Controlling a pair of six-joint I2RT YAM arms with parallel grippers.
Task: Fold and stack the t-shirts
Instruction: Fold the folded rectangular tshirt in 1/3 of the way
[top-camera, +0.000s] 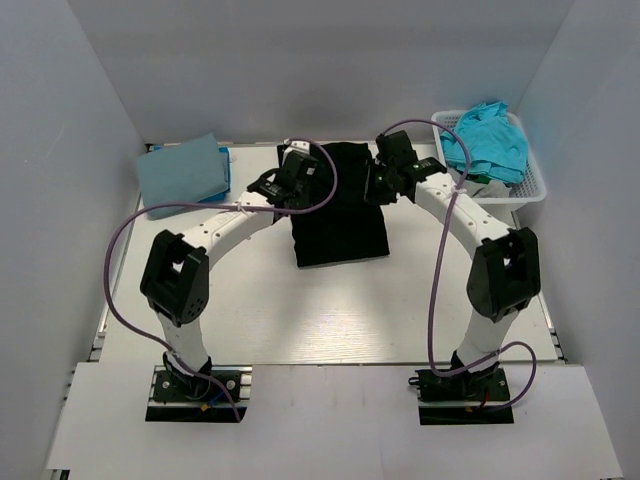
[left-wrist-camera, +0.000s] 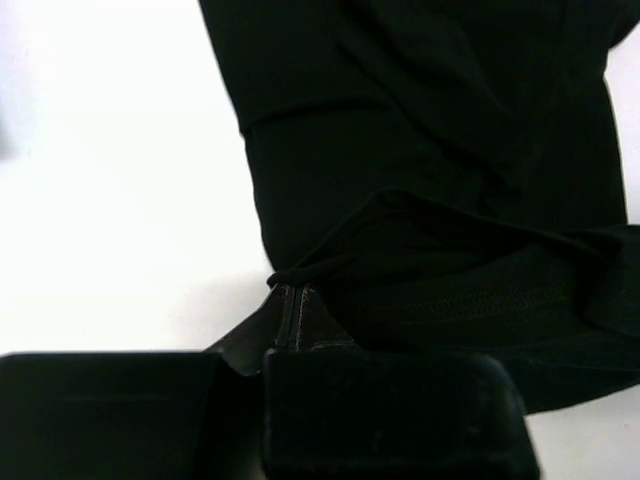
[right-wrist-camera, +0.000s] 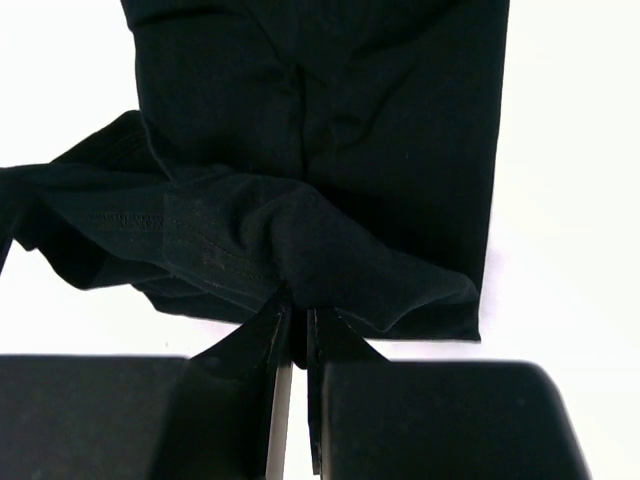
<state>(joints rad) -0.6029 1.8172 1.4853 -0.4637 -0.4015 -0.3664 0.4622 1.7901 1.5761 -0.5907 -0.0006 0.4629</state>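
A large black t-shirt (top-camera: 340, 215) lies folded into a long strip in the middle of the table. My left gripper (top-camera: 292, 185) is shut on its far left edge; in the left wrist view the jaws (left-wrist-camera: 290, 312) pinch a fold of black cloth (left-wrist-camera: 430, 200). My right gripper (top-camera: 385, 180) is shut on the far right edge; in the right wrist view (right-wrist-camera: 298, 325) a bunch of black cloth (right-wrist-camera: 320, 150) sits between the jaws. A folded dusty blue t-shirt (top-camera: 183, 172) lies at the far left. Turquoise t-shirts (top-camera: 488, 140) fill the basket.
A white slotted plastic basket (top-camera: 535, 185) stands at the far right corner. White walls close in the table on the left, right and back. The arm bases (top-camera: 195, 385) are bolted at the near edge.
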